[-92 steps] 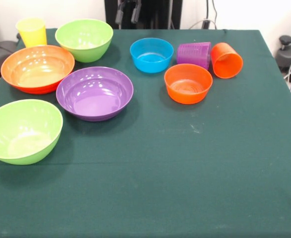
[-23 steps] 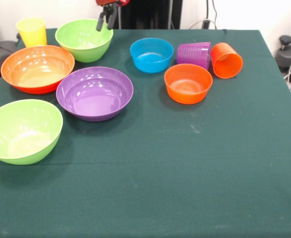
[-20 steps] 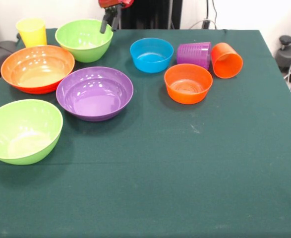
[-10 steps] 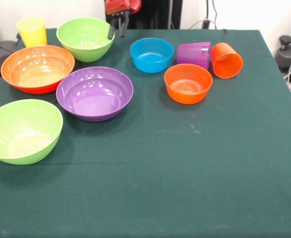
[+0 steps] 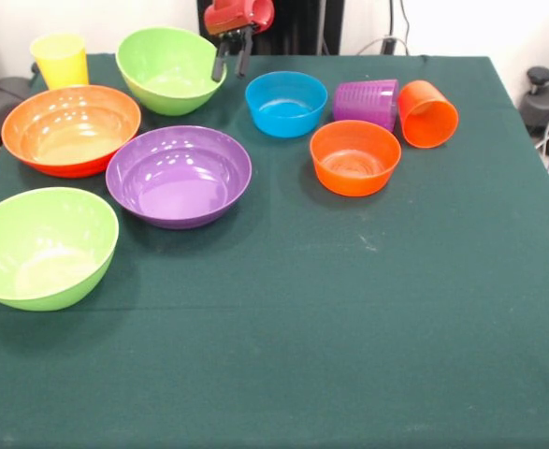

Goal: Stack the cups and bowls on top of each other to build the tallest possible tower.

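1. Front view: the gripper point(image 5: 231, 64) hangs at the far edge of the table point(image 5: 349, 309), its two dark fingers point(image 5: 220, 65) apart, one at the rim of the far green bowl point(image 5: 169, 70).
2. That bowl is tilted, its far side raised; whether the fingers pinch the rim cannot be told.
3. A yellow cup point(image 5: 60, 60) stands upright at the far left corner, just beside the large orange bowl point(image 5: 71, 129).
4. A purple bowl point(image 5: 179, 175) sits next to the orange one, and a second green bowl point(image 5: 44, 246) lies nearer the camera.
5. To the right, a blue bowl point(image 5: 286, 103), a small orange bowl point(image 5: 354, 157), a purple cup point(image 5: 367, 103) and an orange cup point(image 5: 427, 113) cluster together; both cups lie on their sides.
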{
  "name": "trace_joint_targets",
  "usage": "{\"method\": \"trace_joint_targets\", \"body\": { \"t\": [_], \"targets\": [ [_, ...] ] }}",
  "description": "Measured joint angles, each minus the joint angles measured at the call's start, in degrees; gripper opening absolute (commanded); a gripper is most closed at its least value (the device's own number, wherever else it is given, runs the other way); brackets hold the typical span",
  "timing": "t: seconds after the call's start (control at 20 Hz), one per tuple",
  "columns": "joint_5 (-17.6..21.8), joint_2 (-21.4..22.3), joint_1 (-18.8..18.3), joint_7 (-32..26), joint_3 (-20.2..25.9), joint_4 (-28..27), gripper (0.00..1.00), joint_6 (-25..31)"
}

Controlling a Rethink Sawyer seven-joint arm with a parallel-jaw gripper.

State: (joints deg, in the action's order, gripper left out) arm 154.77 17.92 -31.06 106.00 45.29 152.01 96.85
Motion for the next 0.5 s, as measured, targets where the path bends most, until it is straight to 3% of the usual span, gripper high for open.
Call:
{"method": "trace_joint_targets", "body": {
  "t": [0.5],
  "targets": [
    [0.6,-1.1,0.3,0.0,-0.2,-0.4,1.00,0.0]
  ]
}}
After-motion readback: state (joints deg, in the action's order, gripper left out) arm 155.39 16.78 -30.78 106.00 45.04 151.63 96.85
